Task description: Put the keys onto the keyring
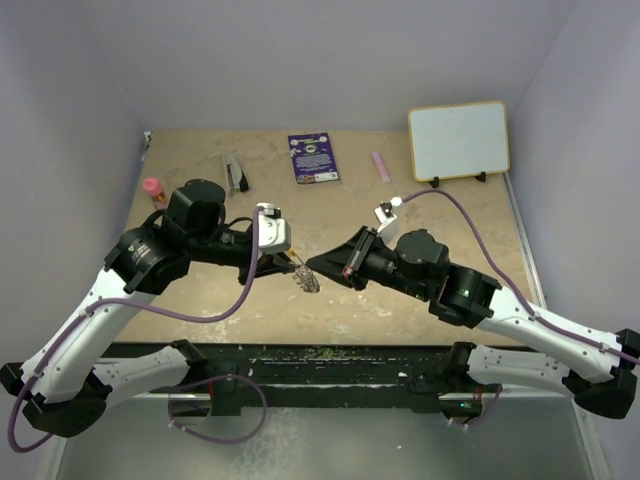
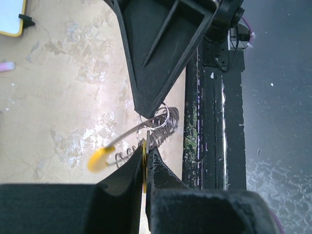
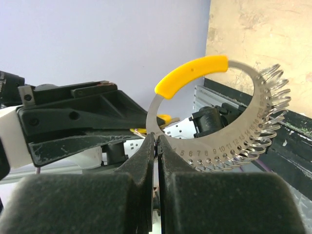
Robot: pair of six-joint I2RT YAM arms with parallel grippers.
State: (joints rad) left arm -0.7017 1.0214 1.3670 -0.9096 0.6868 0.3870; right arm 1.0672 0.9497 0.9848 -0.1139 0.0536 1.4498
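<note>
The keyring point(image 3: 234, 146) is a flat silvery numbered arc with a yellow sleeve and several small wire loops along its edge. My right gripper point(image 3: 157, 139) is shut on its inner rim and holds it above the table. My left gripper point(image 2: 146, 148) is shut on a yellow-headed key point(image 2: 144, 165), seen edge-on between its pads, with the tip right at the keyring's loops point(image 2: 161, 119). The keyring's yellow sleeve, blurred, shows to the left of those loops. In the top view the left gripper point(image 1: 290, 262) and right gripper point(image 1: 315, 268) meet tip to tip over the keyring point(image 1: 308, 281).
A white board point(image 1: 458, 140) stands at the back right. A purple card point(image 1: 313, 157), a pink stick point(image 1: 380, 165), a grey-and-black tool point(image 1: 235, 175) and a small red-capped bottle point(image 1: 153, 190) lie along the back. The black front rail point(image 1: 330, 355) runs under the arms.
</note>
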